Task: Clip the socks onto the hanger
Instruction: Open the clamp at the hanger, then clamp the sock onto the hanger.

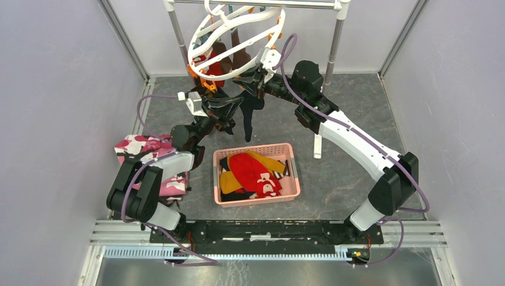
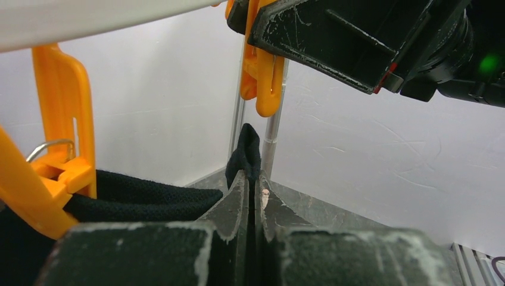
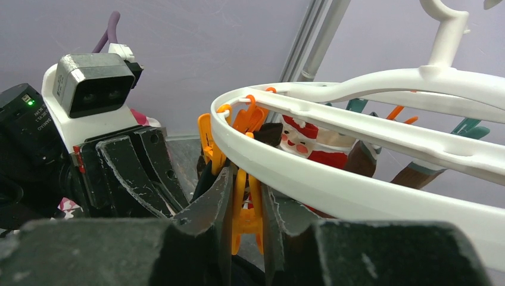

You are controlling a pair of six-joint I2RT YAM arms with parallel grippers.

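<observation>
My left pincer [image 2: 251, 182] is closed tight on a black sock [image 2: 245, 149] and holds it just under the rim of the hanger [image 3: 309, 173]. My right pincer [image 3: 244, 179] is narrow and squeezes an orange clip [image 3: 245, 223] that hangs from the same rim, just beside the sock. A red Santa sock [image 3: 304, 140] hangs under the hanger. More socks [image 1: 250, 170] lie in the pink basket [image 1: 256, 201], well below the hanger.
</observation>
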